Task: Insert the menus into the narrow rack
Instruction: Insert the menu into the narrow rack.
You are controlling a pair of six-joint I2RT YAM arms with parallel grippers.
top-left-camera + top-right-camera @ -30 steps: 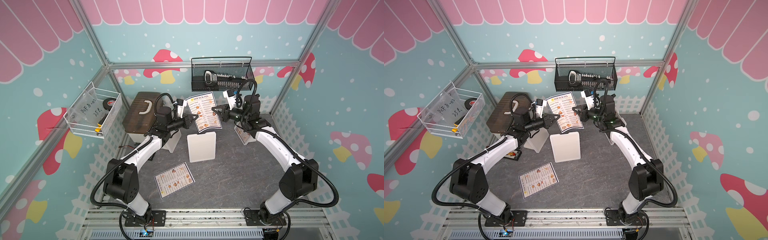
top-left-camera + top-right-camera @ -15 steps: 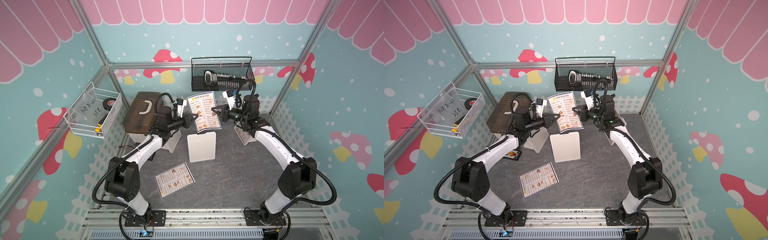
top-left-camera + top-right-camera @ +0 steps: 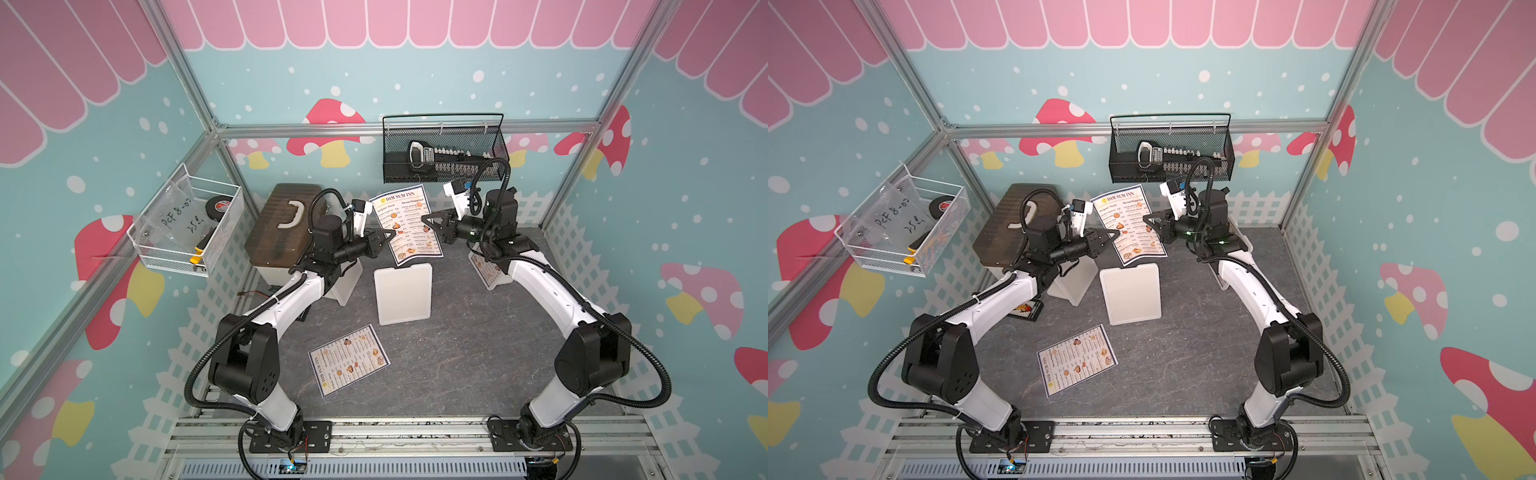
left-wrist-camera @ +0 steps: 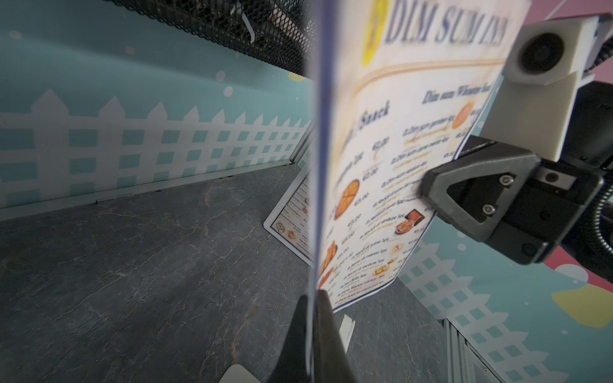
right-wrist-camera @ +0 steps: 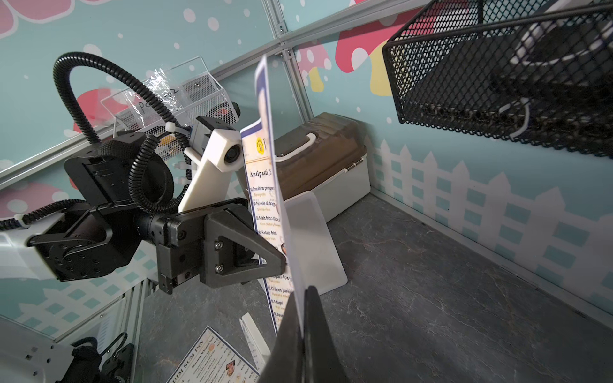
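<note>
Menu barely moved vs 1 sec ago: left gripper & right gripper both clamp it above rack; insertion pending.

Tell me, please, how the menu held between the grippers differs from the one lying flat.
The held menu stands upright, pinched by the left gripper and right gripper; the lying menu is flat, untouched. The held menu is farther back than the lying menu. Both read DIM SUM INN.
</note>
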